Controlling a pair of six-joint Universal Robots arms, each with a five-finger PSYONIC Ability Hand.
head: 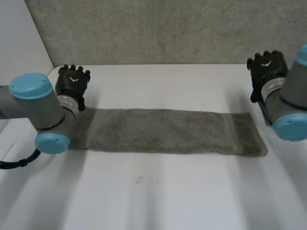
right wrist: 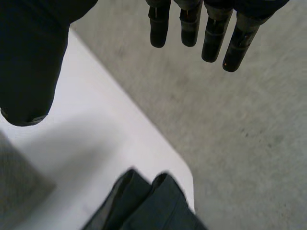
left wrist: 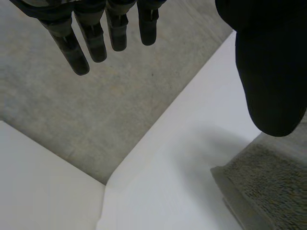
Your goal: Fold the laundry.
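You are looking at a bare test lab: a white table with rough grey concrete beyond it.

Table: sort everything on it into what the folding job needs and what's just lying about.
For the job:
grey towel, laid out as a long strip
left hand, open, near one end
right hand, open, near the other end

Lying about:
dark item at the corner of the white table; cannot tell what it is

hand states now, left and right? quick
Left hand: open, holding nothing, not touching the towel.
Right hand: open, holding nothing, also off the towel.
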